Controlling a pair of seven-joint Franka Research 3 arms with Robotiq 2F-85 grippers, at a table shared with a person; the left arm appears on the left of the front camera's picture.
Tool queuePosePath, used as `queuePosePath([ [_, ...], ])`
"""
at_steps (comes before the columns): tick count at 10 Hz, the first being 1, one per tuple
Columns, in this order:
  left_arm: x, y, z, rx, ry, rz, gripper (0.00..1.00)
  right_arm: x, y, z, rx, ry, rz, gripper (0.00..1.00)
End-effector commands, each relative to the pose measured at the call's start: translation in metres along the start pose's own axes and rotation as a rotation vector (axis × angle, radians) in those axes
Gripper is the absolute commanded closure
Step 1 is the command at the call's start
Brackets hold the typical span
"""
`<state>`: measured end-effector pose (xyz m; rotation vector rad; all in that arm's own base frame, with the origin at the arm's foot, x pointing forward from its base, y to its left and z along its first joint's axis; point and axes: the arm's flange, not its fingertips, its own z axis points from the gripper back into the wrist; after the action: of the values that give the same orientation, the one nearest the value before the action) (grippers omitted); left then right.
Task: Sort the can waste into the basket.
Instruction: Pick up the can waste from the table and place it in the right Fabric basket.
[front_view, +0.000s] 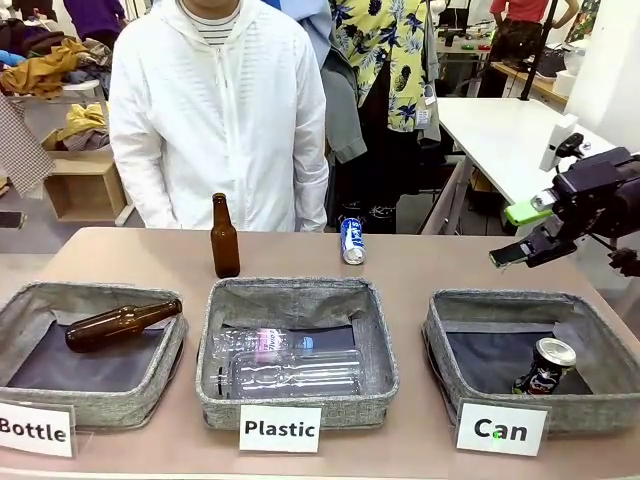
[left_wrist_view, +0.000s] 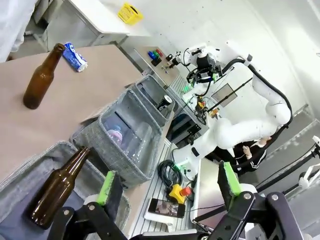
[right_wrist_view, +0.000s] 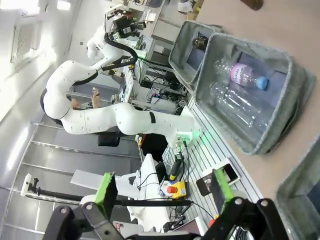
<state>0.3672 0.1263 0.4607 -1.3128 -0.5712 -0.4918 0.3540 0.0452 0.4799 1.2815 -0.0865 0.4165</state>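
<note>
The right gripper (front_view: 517, 235) has its two fingers spread wide, with nothing between them. It hangs in the air over the far side of the Can basket (front_view: 441, 345). The black can (front_view: 545, 368) leans inside the Can basket, in its front right part. It is lower than the fingers and does not touch them. The blue and white can (front_view: 352, 241) lies on its side on the table (front_view: 430, 265), out past the far left corner of the Can basket. It is well apart from the right fingers.

The left gripper (left_wrist_view: 169, 182) has its fingers spread wide too, and they hold nothing. It is far to the left of the Can basket, close to the Bottle basket (front_view: 20, 300), where a lying brown bottle (front_view: 122, 324) rests. Both cans are well apart from these fingers.

The Plastic basket (front_view: 300, 295) sits just left of the Can basket and holds clear bottles (front_view: 290, 372). A standing brown bottle (front_view: 224, 237) is on the table, farther left of the Can basket than the blue and white can.
</note>
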Motion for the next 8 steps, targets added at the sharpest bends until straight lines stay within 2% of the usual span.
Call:
queuePosePath([
  [1, -0.004, -0.001, 0.006, 0.011, 0.002, 0.012, 0.0, 0.003, 0.002, 0.002, 0.01, -0.006, 0.008, 0.0],
  [6, -0.004, -0.001, 0.006, 0.011, 0.002, 0.012, 0.0, 0.0, 0.0, 0.0, 0.0, 0.0, 0.0, 0.0],
  [7, -0.004, -0.001, 0.006, 0.011, 0.002, 0.012, 0.0, 0.023, 0.01, -0.012, -0.164, 0.05, 0.078, 0.0],
  [8, -0.004, -0.001, 0.006, 0.011, 0.002, 0.012, 0.0, 0.053, 0.012, -0.025, -0.259, 0.081, 0.101, 0.0],
])
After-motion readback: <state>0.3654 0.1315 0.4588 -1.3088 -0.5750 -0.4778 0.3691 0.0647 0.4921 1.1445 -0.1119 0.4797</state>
